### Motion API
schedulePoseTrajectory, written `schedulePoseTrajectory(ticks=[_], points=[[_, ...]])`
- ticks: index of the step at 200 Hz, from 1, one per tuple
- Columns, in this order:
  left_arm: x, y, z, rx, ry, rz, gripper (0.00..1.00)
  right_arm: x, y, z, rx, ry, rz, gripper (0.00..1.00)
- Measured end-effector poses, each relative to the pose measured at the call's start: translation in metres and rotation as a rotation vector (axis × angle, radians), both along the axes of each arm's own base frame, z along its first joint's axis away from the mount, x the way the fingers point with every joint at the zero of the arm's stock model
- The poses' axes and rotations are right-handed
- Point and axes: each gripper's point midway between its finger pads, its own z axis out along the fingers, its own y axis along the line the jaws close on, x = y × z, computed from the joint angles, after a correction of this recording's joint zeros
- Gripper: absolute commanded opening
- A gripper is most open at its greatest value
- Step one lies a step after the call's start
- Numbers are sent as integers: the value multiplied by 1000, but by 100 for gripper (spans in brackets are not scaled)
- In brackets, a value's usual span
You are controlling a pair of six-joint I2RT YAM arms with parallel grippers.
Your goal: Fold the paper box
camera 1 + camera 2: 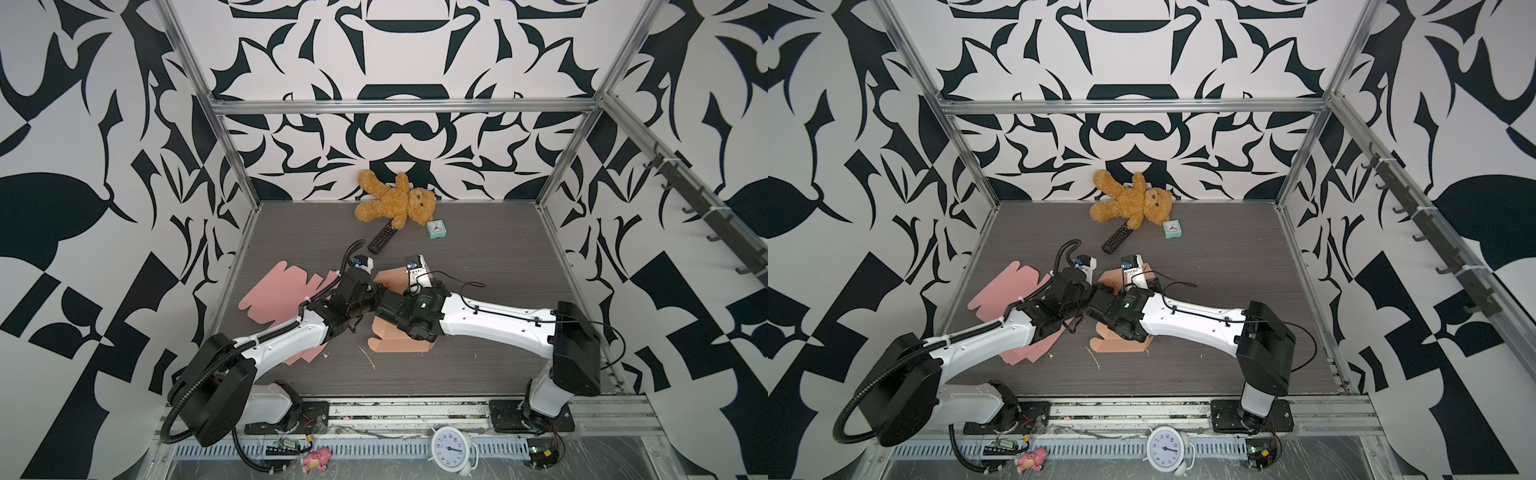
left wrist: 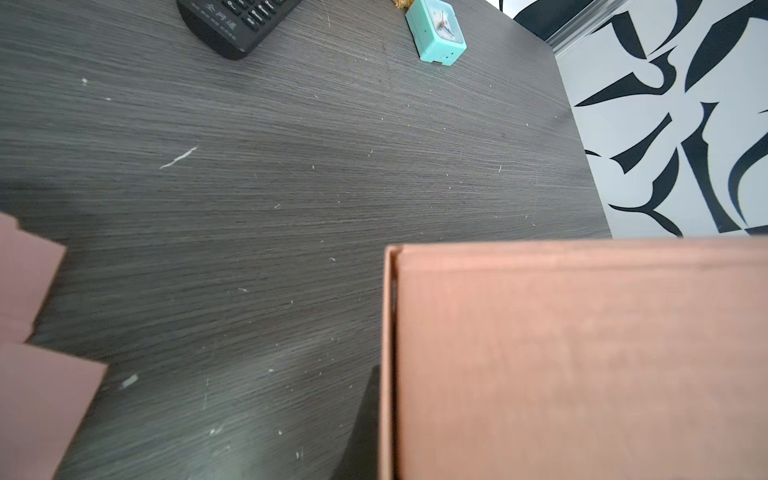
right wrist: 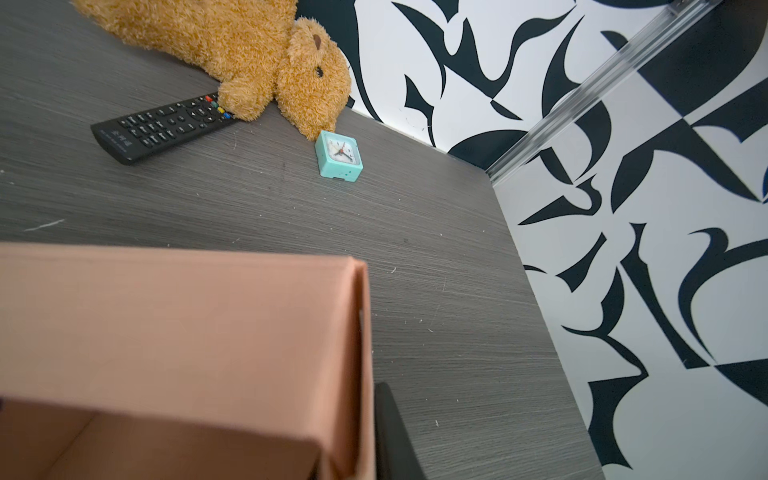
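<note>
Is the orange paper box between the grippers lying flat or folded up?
Partly folded: the paper box has upright walls meeting at a corner around an open hollow. Whether its flaps are tucked: cannot tell.

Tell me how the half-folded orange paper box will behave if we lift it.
Likely light: the paper box is thin card, as its wall edges in the wrist views show. Walls will probably flex or buckle if squeezed. The unfolded flap lying flat may flop when lifted.
</note>
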Motion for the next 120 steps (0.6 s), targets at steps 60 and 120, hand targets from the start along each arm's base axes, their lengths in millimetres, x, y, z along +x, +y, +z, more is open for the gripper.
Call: schedulePoseTrajectory(ticks=[60, 120], points=[[-1, -3, -2, 7, -6, -1, 0, -1, -2, -2, -5, 4, -5, 15], [1, -1, -12, 35, 8, 15, 0, -12, -2, 7, 88, -13, 24, 47]])
